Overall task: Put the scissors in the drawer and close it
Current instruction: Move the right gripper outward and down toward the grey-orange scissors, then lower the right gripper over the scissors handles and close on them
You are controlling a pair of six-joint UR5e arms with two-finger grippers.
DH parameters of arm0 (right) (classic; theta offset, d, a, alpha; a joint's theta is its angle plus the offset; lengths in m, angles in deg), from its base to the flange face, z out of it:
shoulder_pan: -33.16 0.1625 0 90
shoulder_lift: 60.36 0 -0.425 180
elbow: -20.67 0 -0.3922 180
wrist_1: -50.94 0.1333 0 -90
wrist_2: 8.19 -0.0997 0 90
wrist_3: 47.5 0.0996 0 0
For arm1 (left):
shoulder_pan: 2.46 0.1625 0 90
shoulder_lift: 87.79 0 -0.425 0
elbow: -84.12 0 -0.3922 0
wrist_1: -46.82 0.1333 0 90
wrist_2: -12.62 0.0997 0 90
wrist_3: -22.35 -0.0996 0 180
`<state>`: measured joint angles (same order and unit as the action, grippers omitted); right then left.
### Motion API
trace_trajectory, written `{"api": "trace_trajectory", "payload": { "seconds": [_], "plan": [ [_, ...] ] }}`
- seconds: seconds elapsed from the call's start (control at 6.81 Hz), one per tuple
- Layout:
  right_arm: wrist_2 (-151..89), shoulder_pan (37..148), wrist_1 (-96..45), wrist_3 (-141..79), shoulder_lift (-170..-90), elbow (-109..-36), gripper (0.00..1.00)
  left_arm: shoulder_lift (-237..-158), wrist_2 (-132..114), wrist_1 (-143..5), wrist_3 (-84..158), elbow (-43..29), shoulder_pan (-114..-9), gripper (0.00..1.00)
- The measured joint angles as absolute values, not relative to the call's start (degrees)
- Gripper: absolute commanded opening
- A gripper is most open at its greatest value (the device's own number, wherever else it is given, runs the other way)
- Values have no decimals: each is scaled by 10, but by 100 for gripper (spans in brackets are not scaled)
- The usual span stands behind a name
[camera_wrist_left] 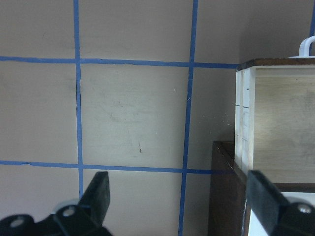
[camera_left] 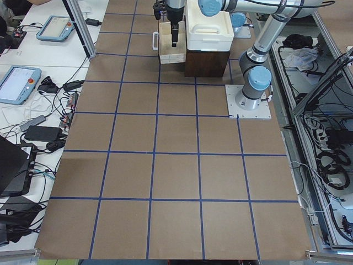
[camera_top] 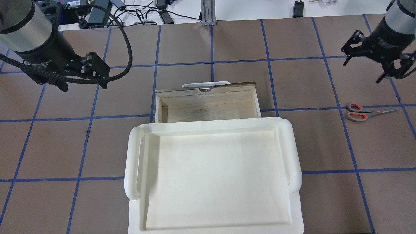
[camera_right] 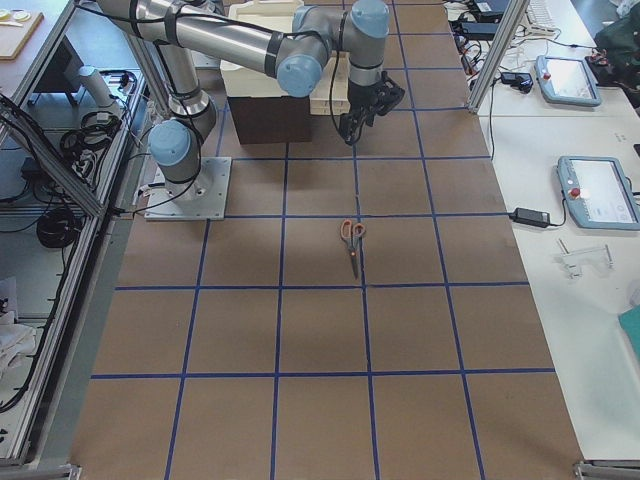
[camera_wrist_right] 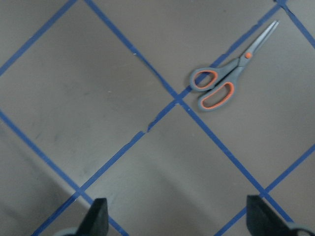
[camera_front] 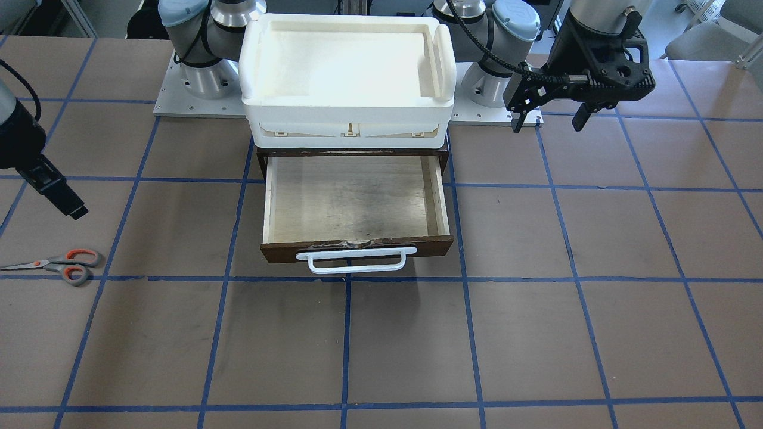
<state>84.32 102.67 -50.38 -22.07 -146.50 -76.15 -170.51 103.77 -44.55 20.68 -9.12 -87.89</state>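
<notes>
White tray [camera_top: 133, 162] atop open drawer [camera_top: 208, 109], scissors [camera_wrist_right: 224, 81] flat near right pincer [camera_wrist_right: 179, 217].

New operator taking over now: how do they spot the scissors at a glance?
Find the open wooden drawer under the white tray, then look toward the robot's right, near the right hand. The scissors lie flat on the brown table by a blue tape line: grey handles, orange-red loops.

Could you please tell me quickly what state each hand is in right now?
Left hand: open, holding nothing.
Right hand: open, holding nothing; the scissors lie apart from it.
</notes>
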Motion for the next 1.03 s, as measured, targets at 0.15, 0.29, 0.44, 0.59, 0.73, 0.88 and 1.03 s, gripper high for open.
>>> {"api": "trace_trajectory", "payload": {
  "seconds": [0.15, 0.29, 0.44, 0.59, 0.73, 0.88, 1.03],
  "plan": [
    [840, 986, -517, -197, -1444, -771, 99, -1703, 1038, -446, 207, -92, -879, 100],
    [835, 951, -547, -160, -1411, -775, 100, -1701, 1039, -447, 206, -92, -879, 100],
    [830, 925, -591, -124, -1373, -777, 96, -1698, 1040, -449, 206, -93, -879, 100],
    [820, 905, -634, -92, -1332, -777, 87, -1697, 1040, -454, 206, -94, -879, 100],
    [811, 894, -668, -63, -1297, -778, 87, -1700, 1040, -460, 207, -94, -879, 100],
    [809, 890, -685, -31, -1277, -780, 84, -1704, 1038, -465, 216, -93, -879, 100],
    [809, 889, -695, -4, -1268, -791, 82, -1706, 1036, -471, 227, -93, -879, 100]
  ]
}}
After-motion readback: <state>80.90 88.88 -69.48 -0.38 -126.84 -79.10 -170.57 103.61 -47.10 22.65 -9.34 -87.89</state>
